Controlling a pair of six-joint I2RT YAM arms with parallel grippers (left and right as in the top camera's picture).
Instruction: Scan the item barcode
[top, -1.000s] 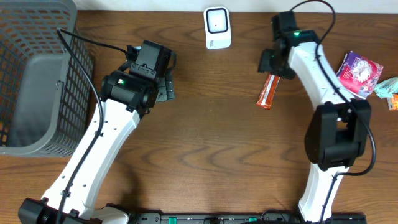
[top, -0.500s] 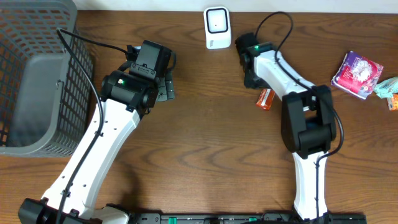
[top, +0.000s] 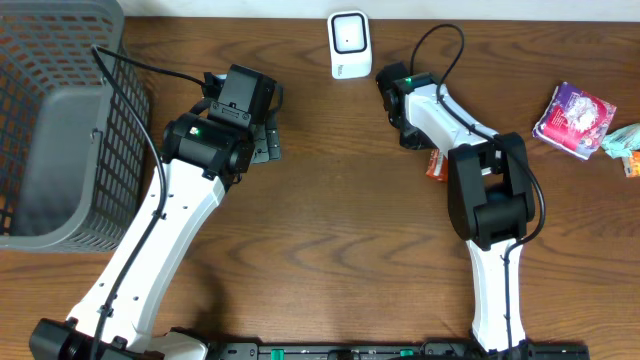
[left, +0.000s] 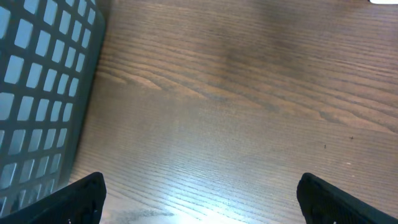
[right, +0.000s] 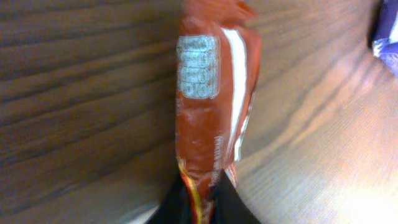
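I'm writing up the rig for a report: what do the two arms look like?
Both the left arm and right arm have white tubular links, bulky black joint housings, a small green light near the wrist, looping black cables and black gripper fingers.

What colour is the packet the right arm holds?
Orange-red with a white stripe; the slim snack packet shows best from the right wrist.

Orange white-striped snack packet (right: 208, 118), pinched at one end, white scanner (top: 350, 42) nearby
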